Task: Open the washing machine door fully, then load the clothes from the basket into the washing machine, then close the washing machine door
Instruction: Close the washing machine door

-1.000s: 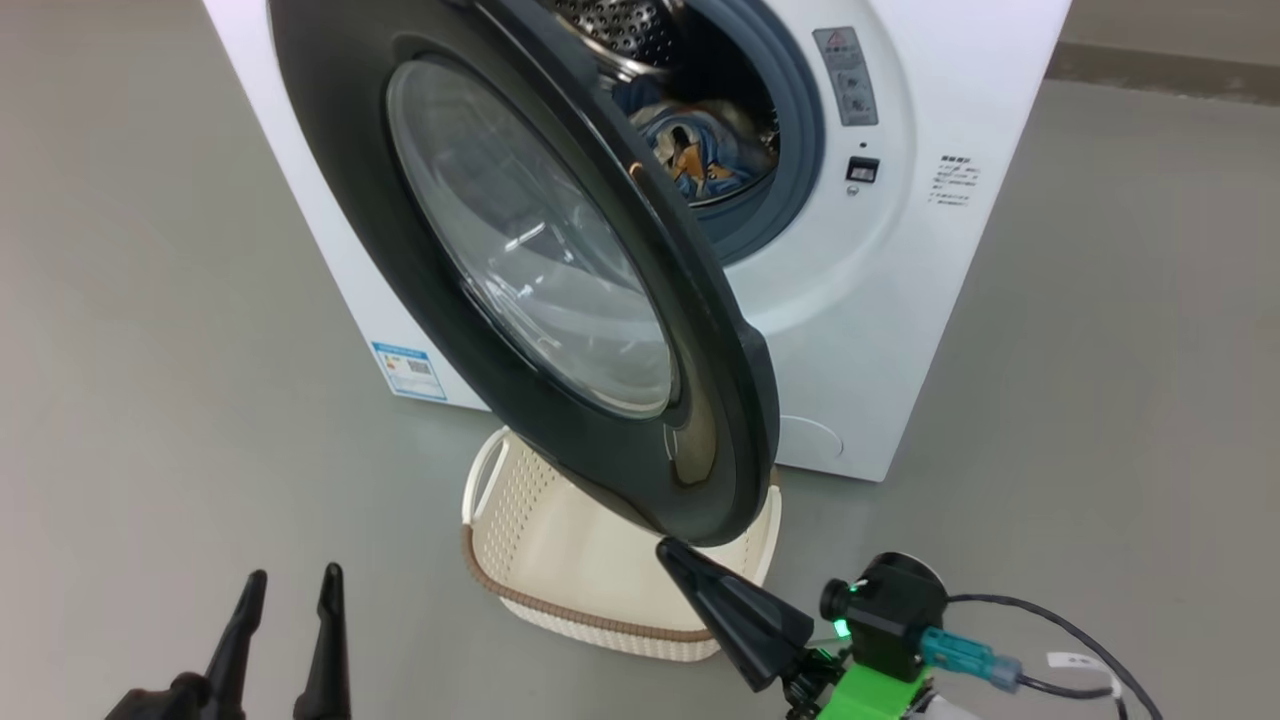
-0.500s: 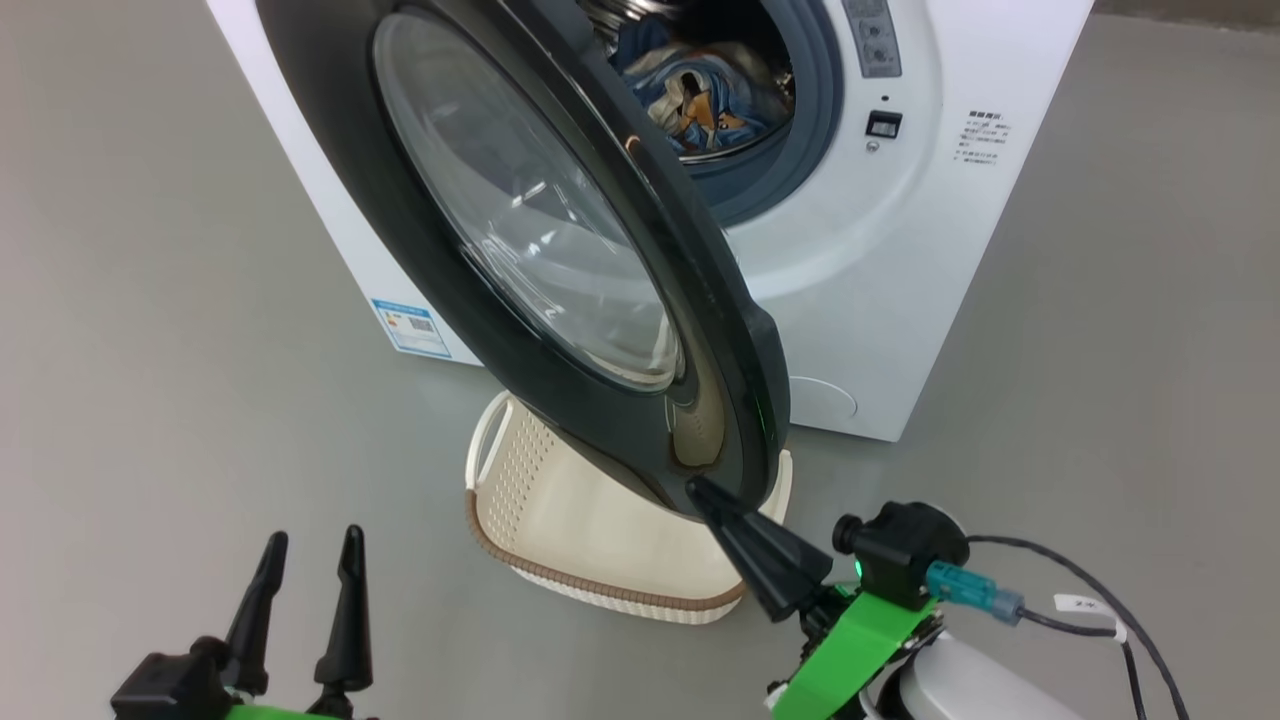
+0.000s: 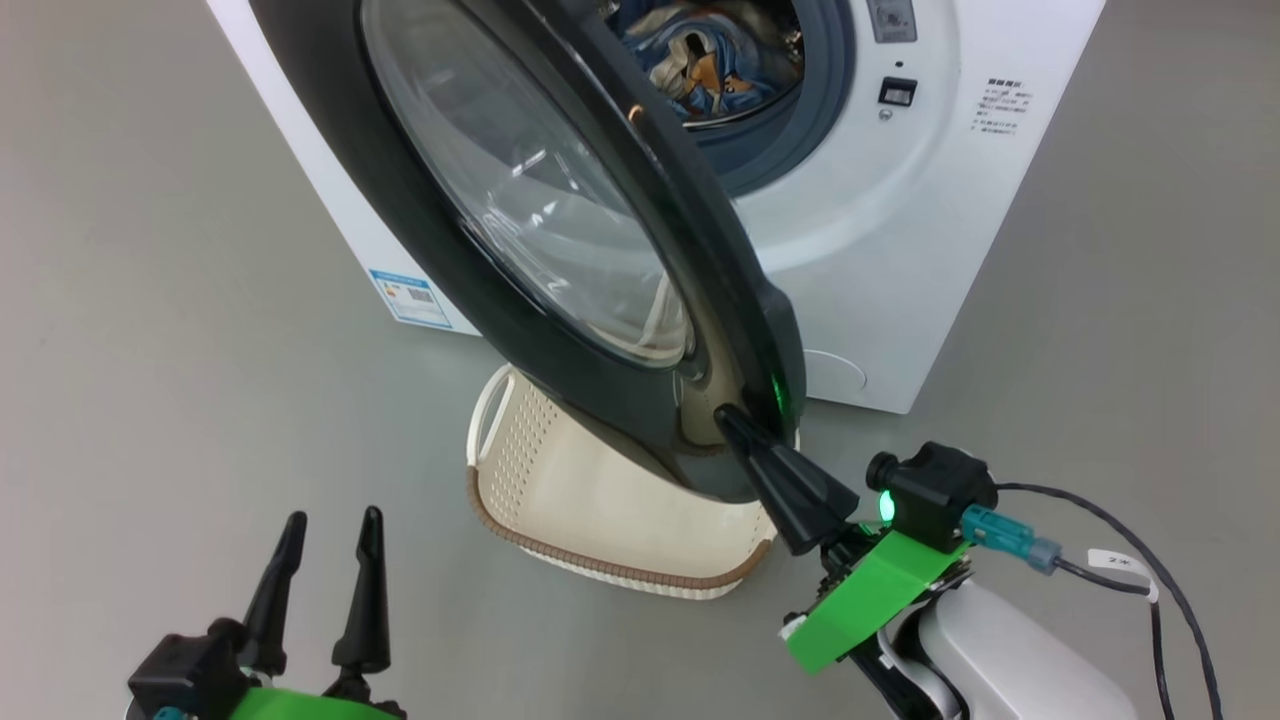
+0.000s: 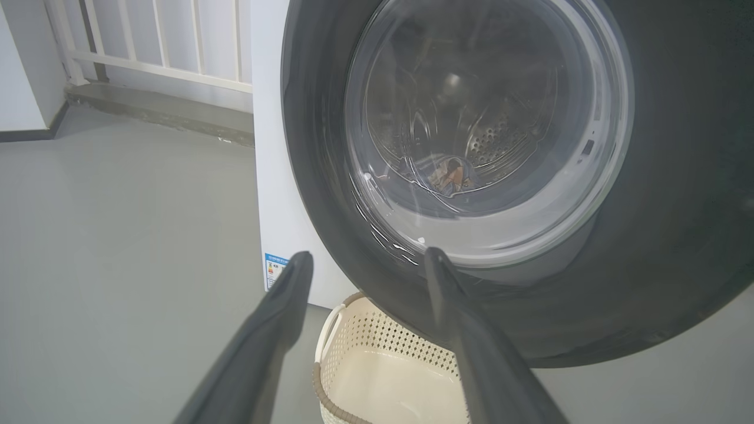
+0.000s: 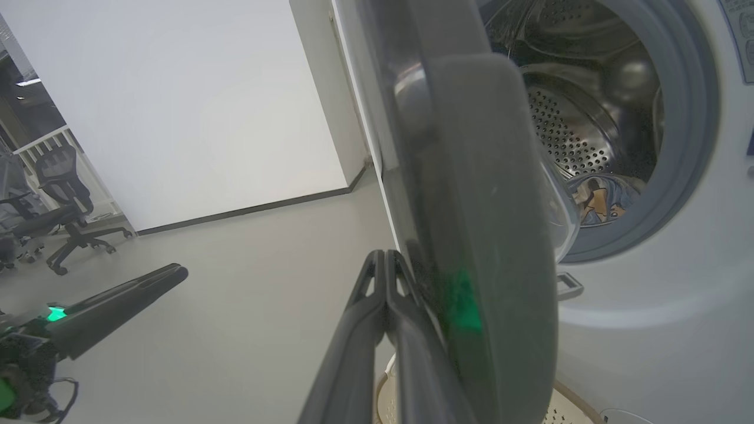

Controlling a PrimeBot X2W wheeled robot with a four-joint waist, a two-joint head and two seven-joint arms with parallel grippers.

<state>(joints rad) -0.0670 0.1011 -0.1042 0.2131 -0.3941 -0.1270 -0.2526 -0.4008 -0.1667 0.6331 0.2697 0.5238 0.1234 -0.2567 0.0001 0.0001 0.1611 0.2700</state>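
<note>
The washing machine (image 3: 900, 250) stands with its black-rimmed door (image 3: 420, 230) partly open, swung out over the basket (image 3: 600, 572). Blue and orange clothes (image 3: 700, 60) lie in the steel drum and also show through the door glass as clothes (image 4: 450, 174). No clothes show in the visible part of the cream basket. My right gripper (image 3: 725, 413) is shut, with its tip against the outer face of the door's lower rim; the shut fingers (image 5: 386, 277) lie along the door (image 5: 489, 176). My left gripper (image 3: 330, 520) is open and holds nothing, low and to the left of the basket, apart from the door (image 4: 648, 235).
Grey floor spreads to the left and right of the machine. A blue label (image 3: 410, 298) marks its lower left corner. A white railing (image 4: 147, 53) and low ledge stand behind, and office chairs (image 5: 65, 200) stand far off. A cable (image 3: 1150, 590) trails from my right wrist.
My right gripper has moved forward until its tip meets the door's lower rim, and the door has swung slightly towards the machine. The head camera has shifted, and the left gripper sits higher in view.
</note>
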